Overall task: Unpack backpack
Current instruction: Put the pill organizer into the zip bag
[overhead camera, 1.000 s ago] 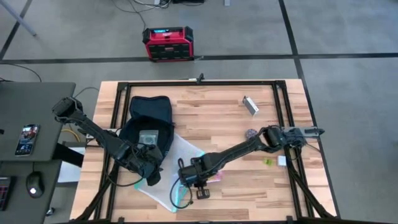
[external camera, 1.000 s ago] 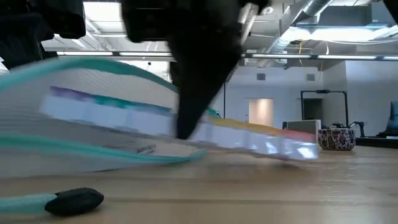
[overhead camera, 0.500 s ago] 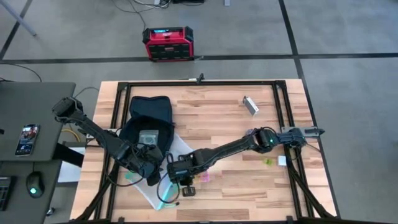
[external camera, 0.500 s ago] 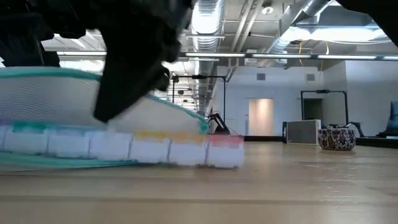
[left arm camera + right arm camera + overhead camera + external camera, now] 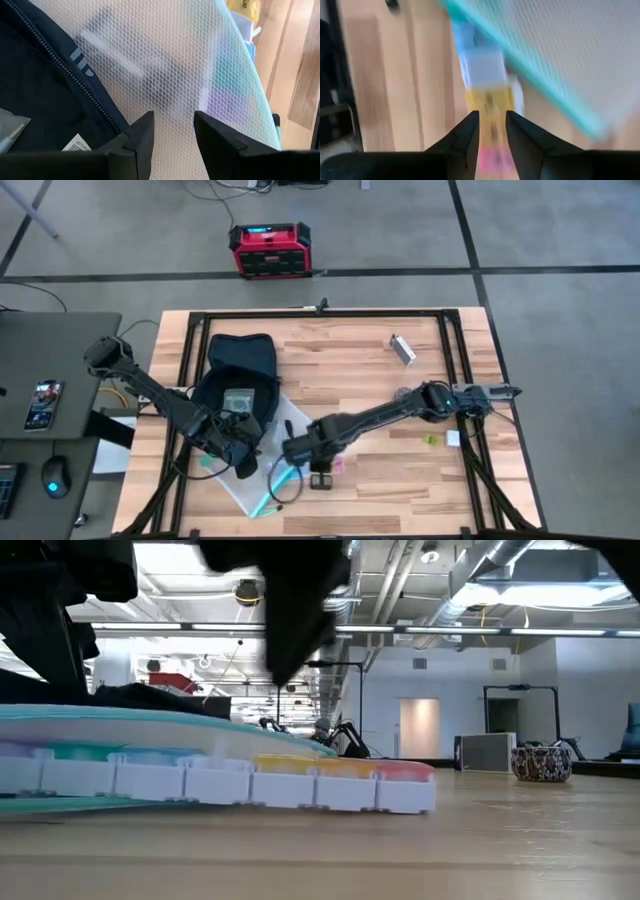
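The dark navy backpack [image 5: 240, 370] lies open on the table's left half, with a clear packet in its mouth. A white mesh pouch [image 5: 290, 425] with a teal edge sticks out of it toward the near edge. A pill organizer [image 5: 250, 785] with rainbow lids lies flat with one end under the pouch's mesh and the other out on the wood. My right gripper [image 5: 492, 132] hangs narrowly open just above the organizer [image 5: 487, 100]. My left gripper [image 5: 172, 135] stands open over the pouch [image 5: 190, 75], at the backpack's zip edge [image 5: 65, 70]. My left gripper's open fingers point down at the mesh pouch beside the backpack's zip edge; whether the fingertips touch the mesh, I cannot tell.
A small metal object [image 5: 402, 350] lies at the far right. A patterned bowl [image 5: 540, 762] and small green and white bits [image 5: 440, 439] sit near the right edge. A black cord loops [image 5: 285, 492] by the pouch. The middle of the table is bare wood.
My right gripper carried the pill organizer, one end raised, toward the table's left and lowered it. The organizer now lies flat on the table. The gripper has risen off it and drawn back a little to the right.
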Robot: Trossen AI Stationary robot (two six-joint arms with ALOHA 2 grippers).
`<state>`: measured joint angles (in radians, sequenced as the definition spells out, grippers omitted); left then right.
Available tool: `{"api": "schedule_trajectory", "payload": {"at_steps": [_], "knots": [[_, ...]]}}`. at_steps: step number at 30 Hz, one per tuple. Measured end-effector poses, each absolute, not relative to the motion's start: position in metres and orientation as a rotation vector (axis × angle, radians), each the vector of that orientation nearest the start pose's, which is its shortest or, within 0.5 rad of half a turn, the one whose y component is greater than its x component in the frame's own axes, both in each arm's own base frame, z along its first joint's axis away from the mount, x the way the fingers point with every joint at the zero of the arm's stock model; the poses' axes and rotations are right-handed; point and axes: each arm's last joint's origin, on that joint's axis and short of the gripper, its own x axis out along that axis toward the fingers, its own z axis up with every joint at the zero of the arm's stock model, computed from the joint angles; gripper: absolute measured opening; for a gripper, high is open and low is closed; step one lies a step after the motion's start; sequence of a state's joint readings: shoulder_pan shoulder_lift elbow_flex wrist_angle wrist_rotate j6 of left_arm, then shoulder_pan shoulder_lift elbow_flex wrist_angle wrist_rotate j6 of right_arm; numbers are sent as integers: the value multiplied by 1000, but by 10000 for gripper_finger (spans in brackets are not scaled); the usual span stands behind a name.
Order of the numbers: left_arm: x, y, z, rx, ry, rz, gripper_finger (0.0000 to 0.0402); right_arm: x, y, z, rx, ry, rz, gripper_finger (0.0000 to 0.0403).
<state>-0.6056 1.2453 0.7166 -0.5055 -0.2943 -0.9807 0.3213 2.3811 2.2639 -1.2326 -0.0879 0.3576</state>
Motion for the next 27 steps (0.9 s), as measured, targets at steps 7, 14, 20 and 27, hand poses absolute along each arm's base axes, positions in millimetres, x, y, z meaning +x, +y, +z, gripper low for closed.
{"api": "schedule_trajectory", "payload": {"at_steps": [7, 14, 20, 27], "knots": [[191, -122, 200, -450, 958, 191, 125, 421, 201, 203, 91, 1564, 9, 62], [191, -122, 200, -450, 958, 191, 125, 398, 222, 158, 77, 1659, -75, 5], [190, -122, 200, -446, 958, 188, 125, 405, 206, 138, 156, 1618, -119, 1], [190, -122, 200, -450, 956, 190, 125, 435, 187, 140, 175, 1437, -56, 1]]}}
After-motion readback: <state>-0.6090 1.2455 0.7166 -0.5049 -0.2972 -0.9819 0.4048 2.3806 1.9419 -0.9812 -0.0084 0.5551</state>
